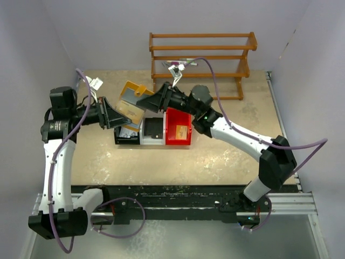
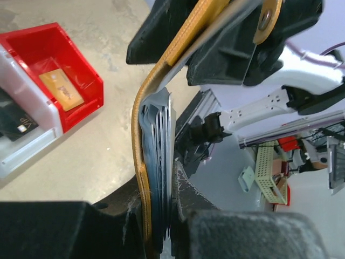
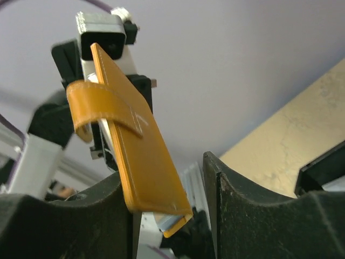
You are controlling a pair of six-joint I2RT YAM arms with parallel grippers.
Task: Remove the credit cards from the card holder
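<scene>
Upper centre, the left tool pinched the tan-orange leather folding card holder and its thin grey cards. The right tool stood part-open astride it. Any writing was too small to read.

Robot lab: walled-in test table

My left gripper and right gripper met over the row of black, white and red plastic bins. The tan-orange leather folding card holder spanned the gap between them and blocked any pass there. The brown wooden rack closed the back. Bare beige surface lay free in front and to the right.
</scene>
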